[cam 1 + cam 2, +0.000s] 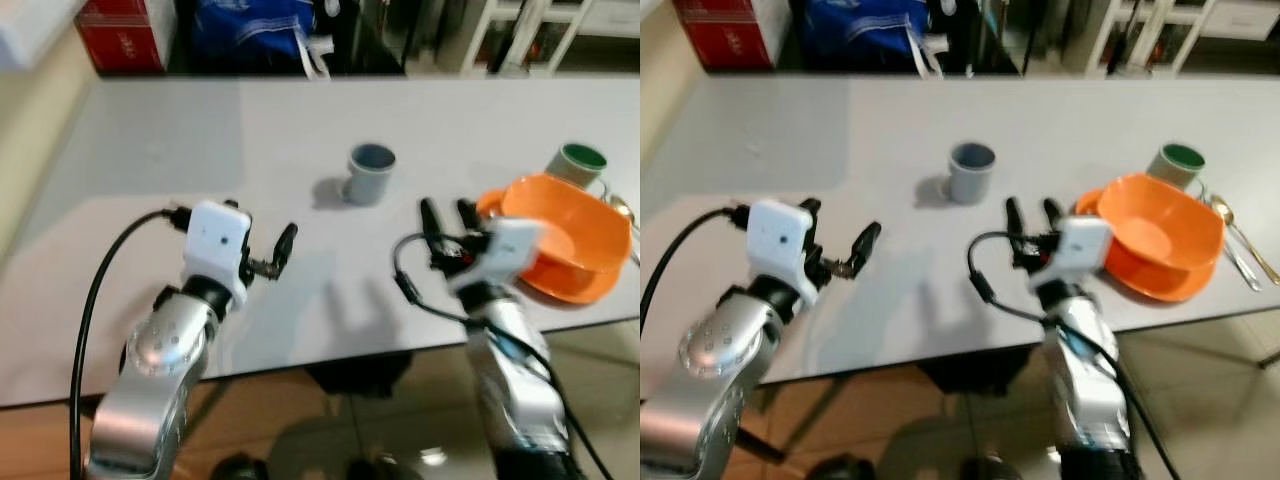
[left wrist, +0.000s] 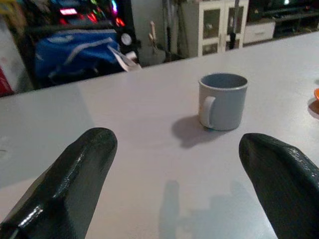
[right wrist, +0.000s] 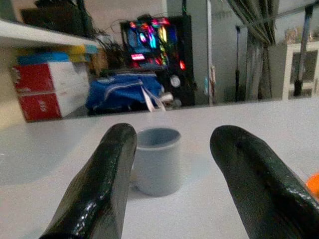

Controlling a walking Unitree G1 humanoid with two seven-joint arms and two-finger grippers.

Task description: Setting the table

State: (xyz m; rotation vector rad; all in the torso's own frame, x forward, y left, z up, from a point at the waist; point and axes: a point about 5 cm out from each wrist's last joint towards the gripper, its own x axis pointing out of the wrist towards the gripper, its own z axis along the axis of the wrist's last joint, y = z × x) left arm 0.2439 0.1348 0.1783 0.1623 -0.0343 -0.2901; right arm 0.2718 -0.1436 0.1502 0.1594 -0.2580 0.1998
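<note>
Right eye view adds spoons (image 1: 1238, 236) beside the orange bowl (image 1: 1160, 235); both end effectors spread, empty.

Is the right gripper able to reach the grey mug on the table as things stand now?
Probably yes. The right gripper is open and points at the grey mug, with only bare table between them. The orange bowl stands off to its side, not in the path.
</note>
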